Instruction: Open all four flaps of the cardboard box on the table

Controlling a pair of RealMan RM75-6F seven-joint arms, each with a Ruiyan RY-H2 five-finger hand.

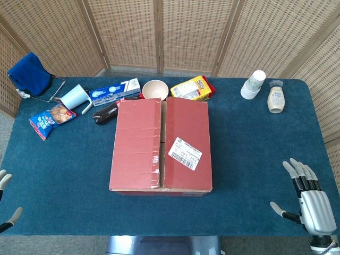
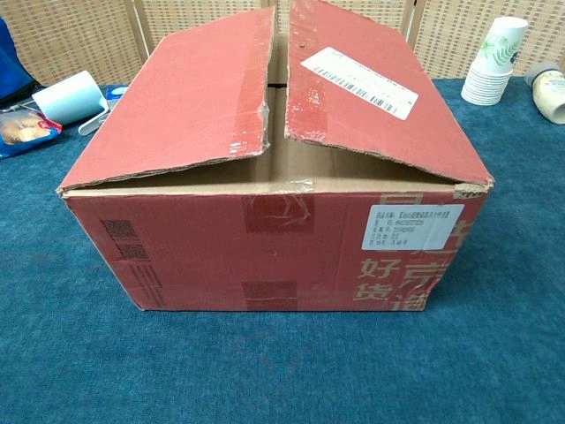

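Note:
A red cardboard box [image 1: 160, 144] [image 2: 274, 177] sits in the middle of the blue table. Its two long top flaps lie nearly closed, slightly raised along the centre seam. The right flap [image 1: 187, 143] [image 2: 375, 88] carries a white label; the left flap [image 1: 135, 143] [image 2: 185, 97] has torn tape at its edge. My right hand [image 1: 308, 196] hovers at the near right corner of the table, fingers spread, holding nothing. Only fingertips of my left hand [image 1: 6, 199] show at the near left edge, apart and holding nothing. Both hands are far from the box.
Behind the box stand a bowl [image 1: 155, 89], a yellow snack pack [image 1: 192, 88], a blue-white carton [image 1: 114, 91], a dark object [image 1: 105, 113], a tipped cup [image 1: 74, 98], a snack bag [image 1: 51, 119]. Stacked paper cups [image 1: 253, 85] and a jar [image 1: 275, 98] are far right.

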